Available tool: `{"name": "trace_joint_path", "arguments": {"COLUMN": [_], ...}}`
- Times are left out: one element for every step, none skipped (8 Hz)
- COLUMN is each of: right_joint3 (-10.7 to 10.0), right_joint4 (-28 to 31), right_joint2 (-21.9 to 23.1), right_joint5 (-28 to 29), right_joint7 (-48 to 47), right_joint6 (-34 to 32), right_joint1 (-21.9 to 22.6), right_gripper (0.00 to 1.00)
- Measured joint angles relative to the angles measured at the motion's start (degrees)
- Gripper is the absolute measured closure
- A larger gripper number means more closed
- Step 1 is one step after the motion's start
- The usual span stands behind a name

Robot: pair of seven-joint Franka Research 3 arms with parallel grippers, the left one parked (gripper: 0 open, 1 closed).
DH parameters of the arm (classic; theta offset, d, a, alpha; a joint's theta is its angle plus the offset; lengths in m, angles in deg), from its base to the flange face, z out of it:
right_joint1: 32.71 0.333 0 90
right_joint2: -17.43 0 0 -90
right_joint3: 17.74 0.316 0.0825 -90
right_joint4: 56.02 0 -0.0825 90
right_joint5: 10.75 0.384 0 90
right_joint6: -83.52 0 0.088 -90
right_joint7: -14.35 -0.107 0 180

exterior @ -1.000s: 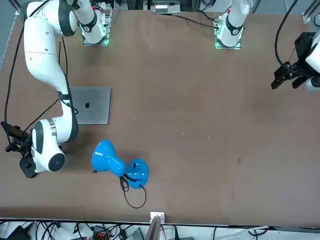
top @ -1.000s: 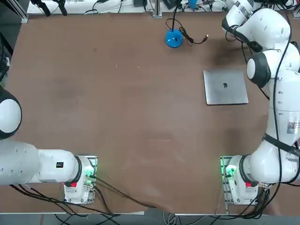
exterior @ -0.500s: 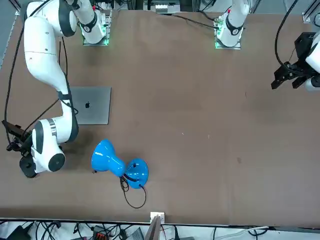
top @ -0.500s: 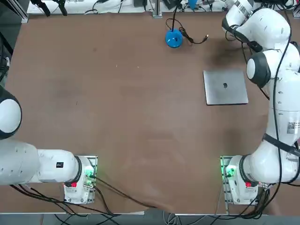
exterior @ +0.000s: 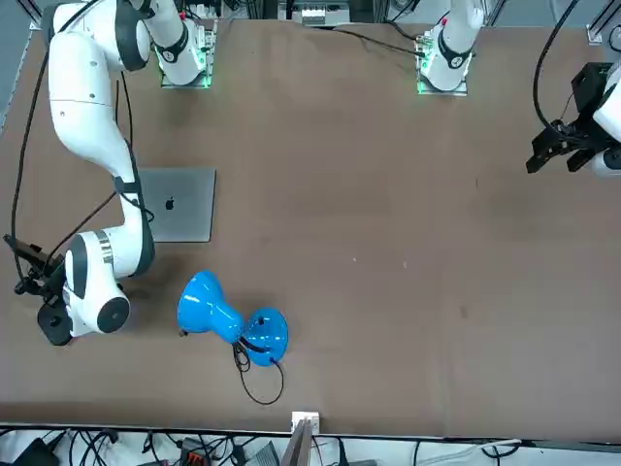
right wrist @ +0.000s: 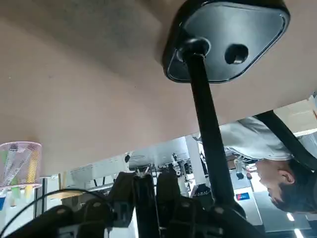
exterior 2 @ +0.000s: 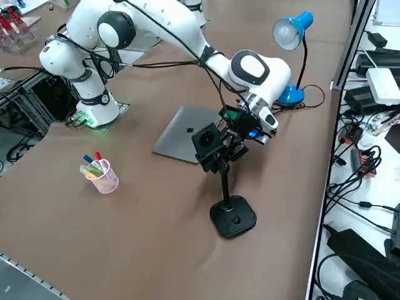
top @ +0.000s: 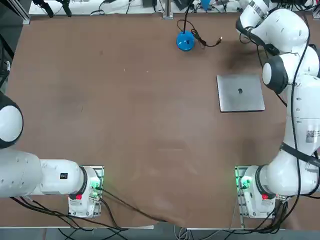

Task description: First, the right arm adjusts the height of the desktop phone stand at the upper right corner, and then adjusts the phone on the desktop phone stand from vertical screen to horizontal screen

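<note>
Adjusting height of black round-based desktop phone stand.
Right gripper at pole top, jaws closing; next: slide pole, then rotate phone.

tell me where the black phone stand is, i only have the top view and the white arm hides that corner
observer: the black phone stand with the flat rounded base stands on the brown table near its edge, next to the silver-grey laptop.
operator: where's the hand
observer: the right hand is at the top of the stand's thin black pole, high above the base.
operator: phone on it
observer: a small black block sits at the pole's top by the hand; i can't tell whether it's the phone.
</note>
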Motion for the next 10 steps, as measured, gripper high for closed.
{"name": "trace_joint_path", "arguments": {"right_joint3": [0.0,0.2,0.2,0.3,0.3,0.3,0.3,0.3,0.3,0.3], "right_joint4": [-0.4,-0.8,-1.2,-1.7,-2.1,-2.5,-3.1,-3.4,-3.9,-4.5], "right_joint2": [0.0,0.0,0.0,0.0,0.0,0.0,0.0,0.0,0.0,0.1], "right_joint5": [0.0,0.2,0.6,1.0,1.7,2.5,3.2,3.7,4.2,4.9], "right_joint7": [0.0,0.0,0.0,0.0,0.0,0.0,0.0,0.0,0.0,0.0], "right_joint6": [0.2,0.3,0.3,0.4,0.4,0.4,0.4,0.4,0.3,0.3], "right_joint1": [0.0,0.0,0.0,0.0,0.0,0.0,0.0,0.0,0.0,0.0], "right_gripper": [0.76,0.77,0.77,0.77,0.76,0.76,0.76,0.76,0.76,0.76]}}
